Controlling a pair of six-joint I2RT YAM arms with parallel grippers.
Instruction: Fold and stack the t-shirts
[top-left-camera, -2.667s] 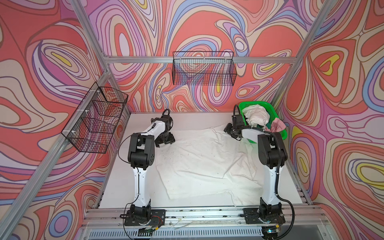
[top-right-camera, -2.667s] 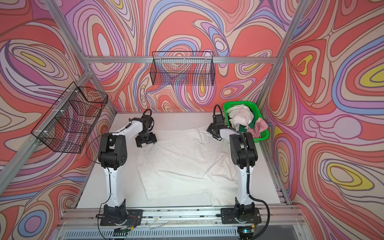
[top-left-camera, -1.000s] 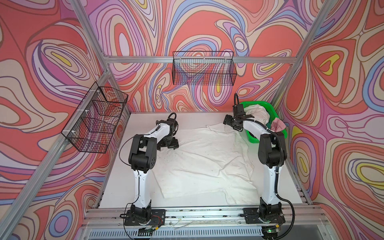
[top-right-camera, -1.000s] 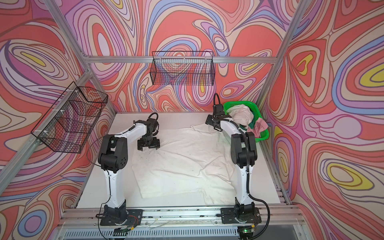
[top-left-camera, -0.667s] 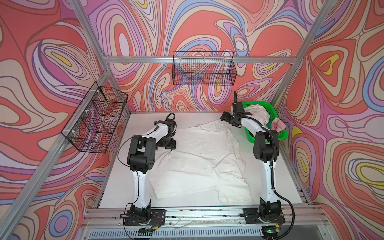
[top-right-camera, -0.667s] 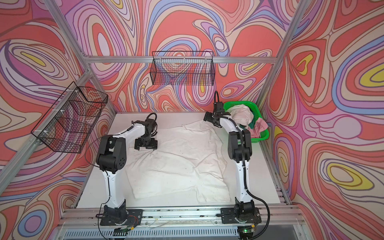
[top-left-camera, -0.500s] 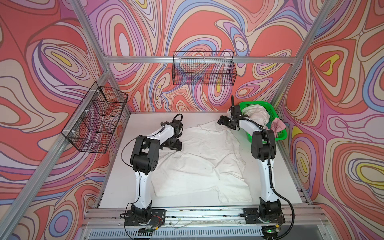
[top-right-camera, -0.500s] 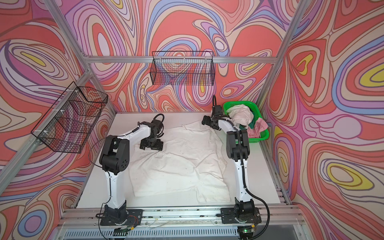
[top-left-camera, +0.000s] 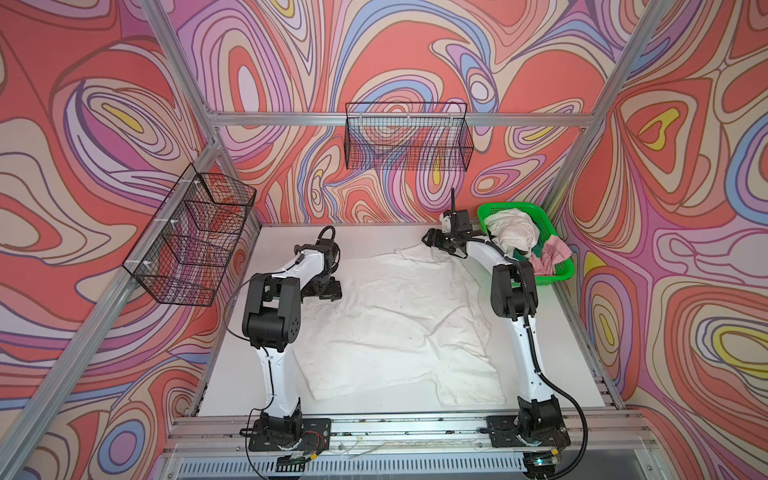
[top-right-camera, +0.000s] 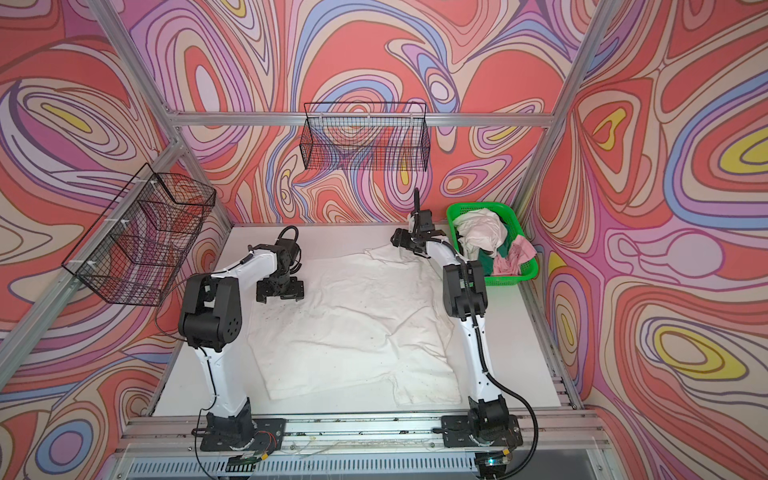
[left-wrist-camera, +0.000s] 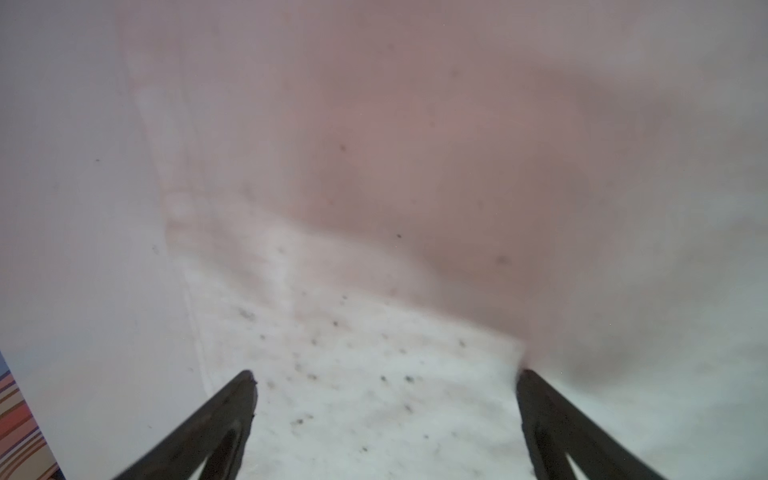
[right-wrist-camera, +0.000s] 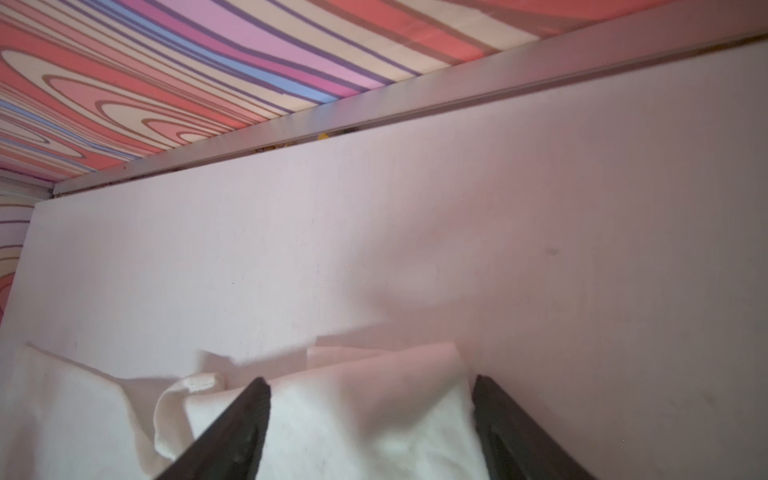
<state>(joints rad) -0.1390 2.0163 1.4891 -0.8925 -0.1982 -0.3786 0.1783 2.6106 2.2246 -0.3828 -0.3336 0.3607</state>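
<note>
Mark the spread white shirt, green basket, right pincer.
white shirt (top-left-camera: 386, 320): top view, middle of the cloth.
basket (top-left-camera: 555, 277): top view, near wall.
right pincer (right-wrist-camera: 370, 381): right wrist view, midway between fingertips.

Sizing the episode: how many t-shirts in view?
4. The large white t-shirt lies spread on the table; a crumpled white t-shirt, dark green t-shirt and pink t-shirt sit in the green basket. Others may be buried.

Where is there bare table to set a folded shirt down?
Bare table shows in three patches: the far strip between the spread white shirt and the table's far edge; the strip left of the left arm; the near right patch right of the right arm, nearer than the green basket. The middle is crowded: the shirt covers it.
</note>
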